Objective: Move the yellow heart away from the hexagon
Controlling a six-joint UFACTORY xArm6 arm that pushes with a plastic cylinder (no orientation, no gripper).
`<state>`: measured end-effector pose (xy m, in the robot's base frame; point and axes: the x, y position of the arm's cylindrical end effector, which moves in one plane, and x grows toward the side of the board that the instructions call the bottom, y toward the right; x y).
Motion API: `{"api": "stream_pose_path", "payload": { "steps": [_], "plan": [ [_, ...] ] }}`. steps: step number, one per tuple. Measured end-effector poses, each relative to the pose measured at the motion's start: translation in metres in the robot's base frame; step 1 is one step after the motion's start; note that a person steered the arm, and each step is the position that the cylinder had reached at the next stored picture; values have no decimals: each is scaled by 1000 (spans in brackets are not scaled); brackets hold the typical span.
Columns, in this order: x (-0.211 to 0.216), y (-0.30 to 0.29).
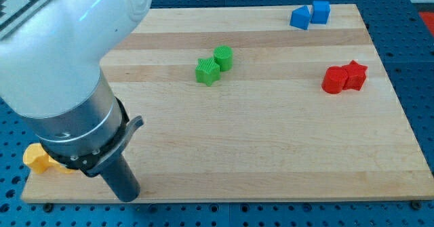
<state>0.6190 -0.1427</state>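
At the view's far left, low down, a small yellow block [35, 158] pokes out from behind the big white and grey arm [68, 85]. Almost all of it shows, with part of a second yellow piece beside it under the arm, but I cannot say whether it is the heart or the hexagon. It lies at the left edge of the pale wooden table [271, 152].

The dark rod comes down just to the right of that block, and my tip [127, 197] rests near the table's bottom edge, close to the yellow piece but apart from it. There are no jaws on this arm, only the rod.

Further right sit a green star block [207, 71] touching a green cylinder [223, 57], then two blue blocks [310, 14] at the top, then two red blocks [344, 78].

With the yellow pair partly hidden, I would judge the separation unconfirmed, likely still under way.
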Motion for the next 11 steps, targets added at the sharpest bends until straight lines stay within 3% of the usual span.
{"api": "stream_pose_path", "payload": {
  "steps": [3, 5, 6, 7, 8, 9, 11],
  "plan": [
    [-11, -159],
    [-58, -121],
    [-108, -120],
    [-116, -132],
    [-92, -118],
    [-74, -149],
    [-95, -162]
  ]
}}
